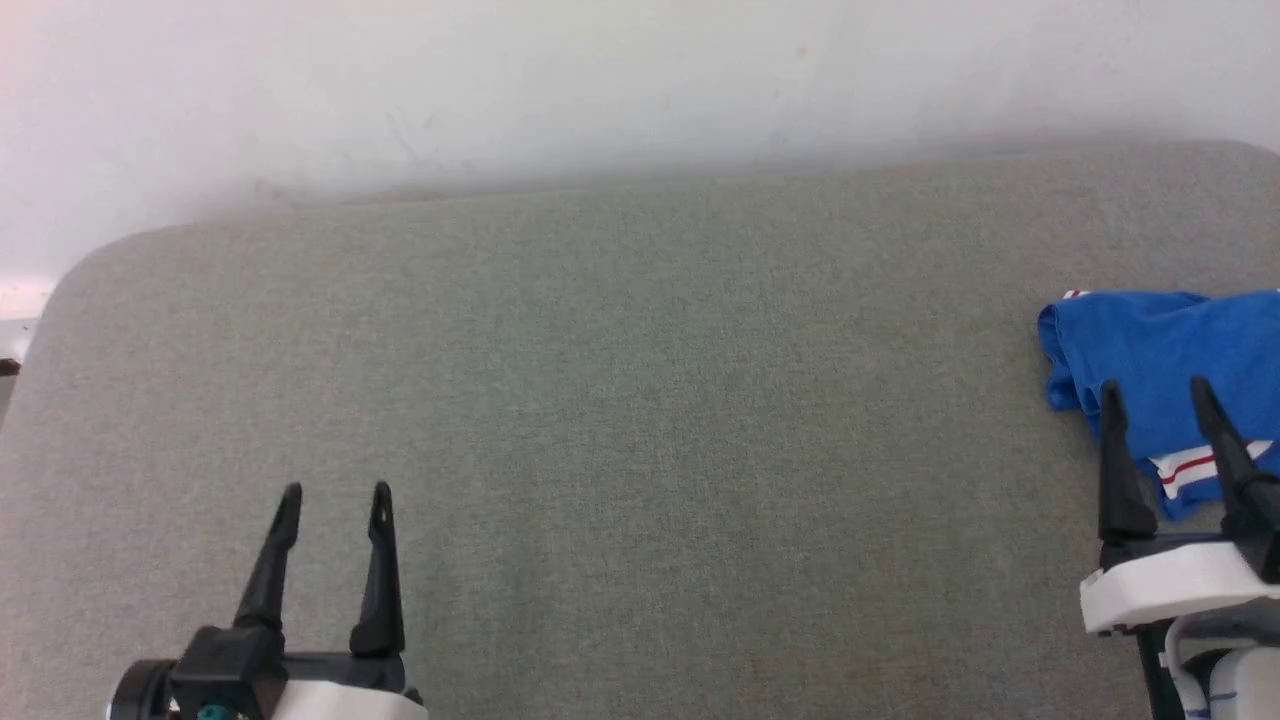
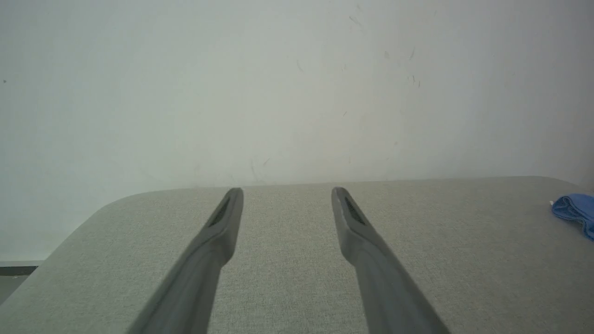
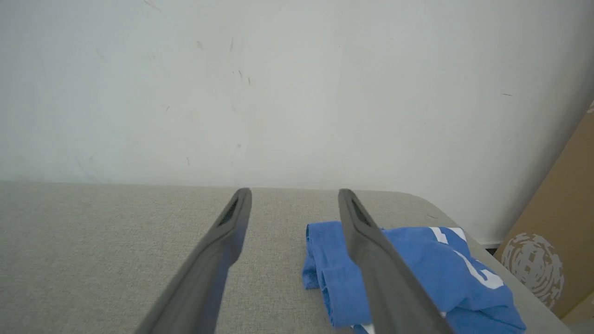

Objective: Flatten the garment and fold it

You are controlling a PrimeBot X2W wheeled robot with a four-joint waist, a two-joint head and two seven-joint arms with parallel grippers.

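The garment (image 1: pixel 1165 350) is a royal-blue shirt lying bunched at the right edge of the grey padded table (image 1: pixel 620 400), with red-and-white striped trim showing near its front. In the right wrist view the garment (image 3: pixel 417 264) shows white printed marks on the blue cloth. My right gripper (image 1: pixel 1155 395) hovers open at the garment's near side, its fingers overlapping the cloth in the head view, nothing between them. My left gripper (image 1: pixel 335 495) stands open over bare table at the lower left, far from the garment (image 2: pixel 575 211). In each wrist view the fingers are spread with nothing between them: left gripper (image 2: pixel 285 192), right gripper (image 3: pixel 294 195).
A white wall (image 1: pixel 600 80) runs right behind the table's far edge. A brown cardboard box (image 3: pixel 557 232) stands off the table's right end. The table's rounded left corner (image 1: pixel 90 270) is well beyond my left arm.
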